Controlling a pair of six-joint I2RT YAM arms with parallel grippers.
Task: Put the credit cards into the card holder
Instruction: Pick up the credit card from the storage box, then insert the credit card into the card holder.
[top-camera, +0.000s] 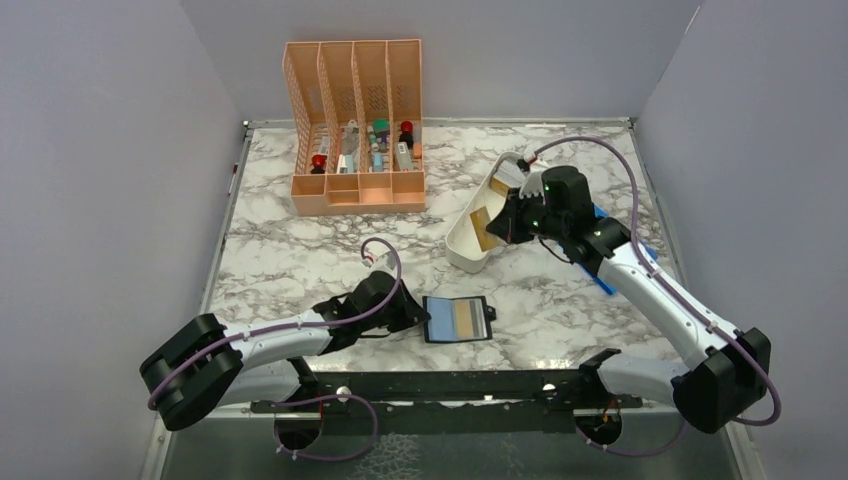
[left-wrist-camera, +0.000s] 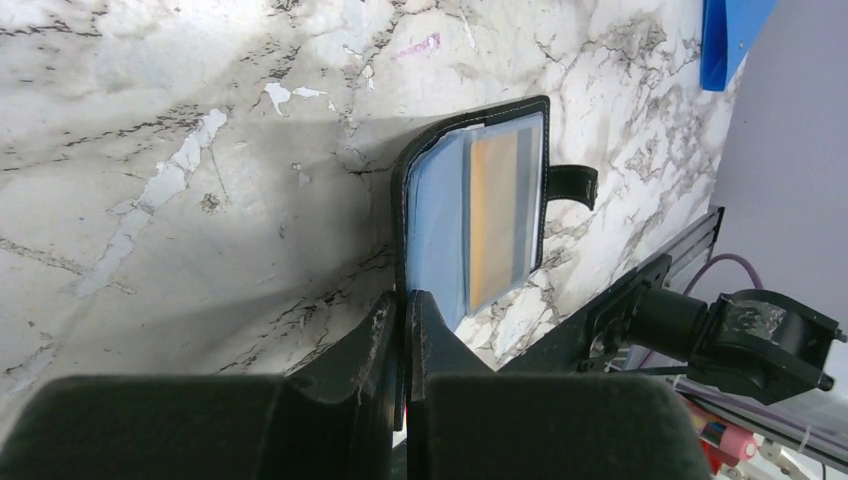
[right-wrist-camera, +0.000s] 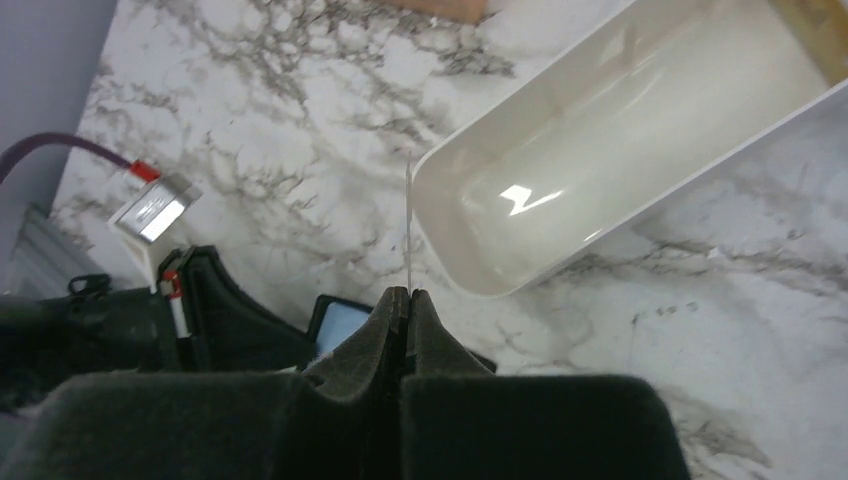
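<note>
The black card holder (top-camera: 458, 320) lies open on the marble near the front edge, with a blue card (left-wrist-camera: 435, 230) and a tan card (left-wrist-camera: 495, 210) in its clear pockets and its snap tab (left-wrist-camera: 572, 183) sticking out. My left gripper (top-camera: 418, 318) is shut on the holder's left edge, as the left wrist view (left-wrist-camera: 405, 300) shows. My right gripper (top-camera: 497, 228) hangs over the near end of the white tray (top-camera: 462, 250), shut on a thin credit card (right-wrist-camera: 408, 220) seen edge-on. In the top view a tan card face (top-camera: 483, 225) shows at its fingertips. The holder also shows in the right wrist view (right-wrist-camera: 340, 325).
A peach slotted organizer (top-camera: 355, 125) with small items stands at the back. A large flat blue rectangle (top-camera: 605, 272) lies under the right arm. The white tray (right-wrist-camera: 600, 150) lies diagonally at centre right. Grey walls close in on three sides.
</note>
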